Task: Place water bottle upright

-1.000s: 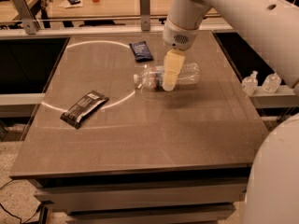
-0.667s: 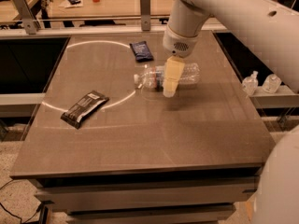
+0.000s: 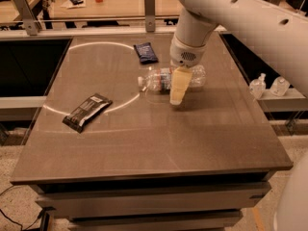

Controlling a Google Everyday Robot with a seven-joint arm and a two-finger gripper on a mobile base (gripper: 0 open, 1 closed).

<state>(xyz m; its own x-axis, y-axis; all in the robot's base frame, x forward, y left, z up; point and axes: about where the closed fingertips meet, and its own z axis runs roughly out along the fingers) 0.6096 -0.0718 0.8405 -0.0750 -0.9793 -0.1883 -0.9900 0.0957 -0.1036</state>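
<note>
Water bottle [image 3: 159, 79]: laid on its side on the table [image 3: 144, 143], not upright; white cap pointed to picture-left, away from the gripper; clear ribbed body crossed by the gripper approx. mid-length.
Gripper [image 3: 178, 88]: hung from the white arm [image 3: 240, 18], set down over the bottle w/ a cream pad seen in front of the bottle's near side, tip down near the tabletop.
Gripper state: cannot be told from this view.
White ring [image 3: 96, 45]: marked on the table, its near-right arc just picture-left of the gripper.
Blue packet [image 3: 145, 52]: laid flat beyond the gripper, slightly picture-left.
Dark bar wrapper [image 3: 87, 111]: laid flat well picture-left of the gripper, nearer the cam.
Pump bottles [image 3: 257, 85]: two, stood off the table, picture-right of the gripper.
</note>
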